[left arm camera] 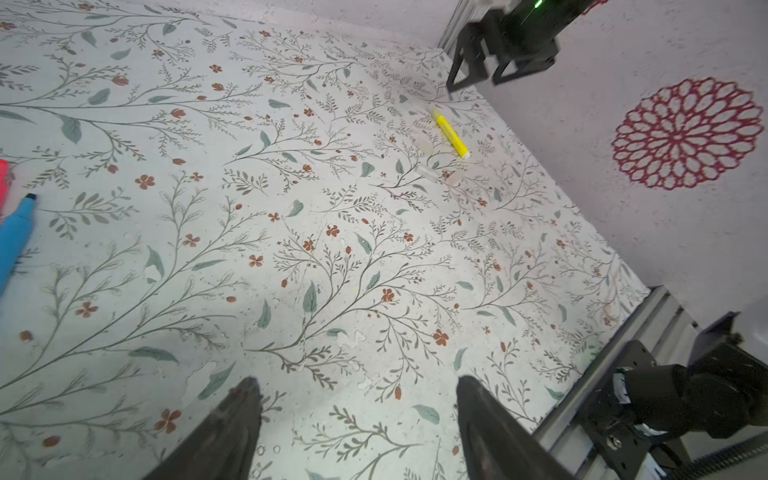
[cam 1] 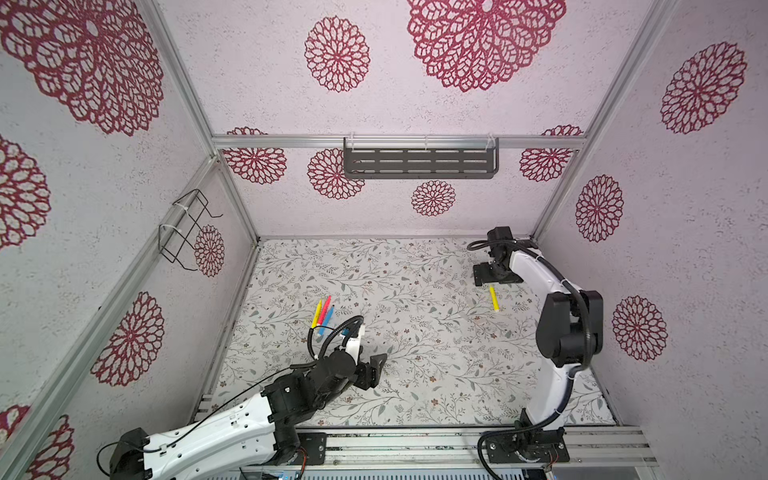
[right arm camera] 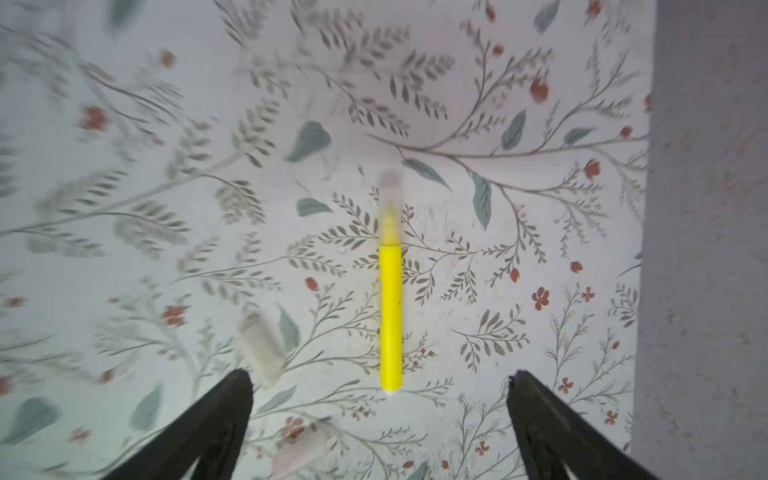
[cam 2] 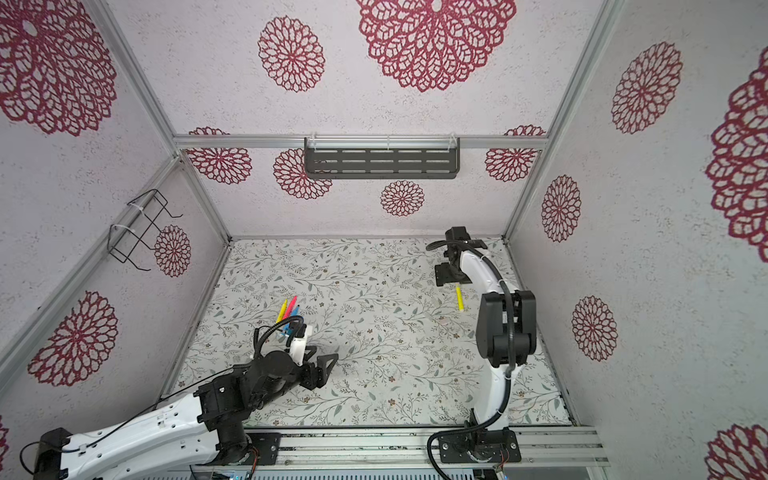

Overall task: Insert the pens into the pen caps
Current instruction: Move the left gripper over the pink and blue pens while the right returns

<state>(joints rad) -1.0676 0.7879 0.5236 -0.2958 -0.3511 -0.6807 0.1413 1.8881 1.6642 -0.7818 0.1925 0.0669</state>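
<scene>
Where right pincer hangs spread, thin yellow plastic pen lies just ahead.
Pen's long axis runs straight out between jaws; left pincer, spread too, sits well apart.

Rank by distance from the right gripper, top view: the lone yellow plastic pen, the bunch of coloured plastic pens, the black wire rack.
1. The lone yellow plastic pen, right side, close to the right gripper.
2. The bunch of coloured plastic pens, centre-left.
3. The black wire rack, left wall.
</scene>
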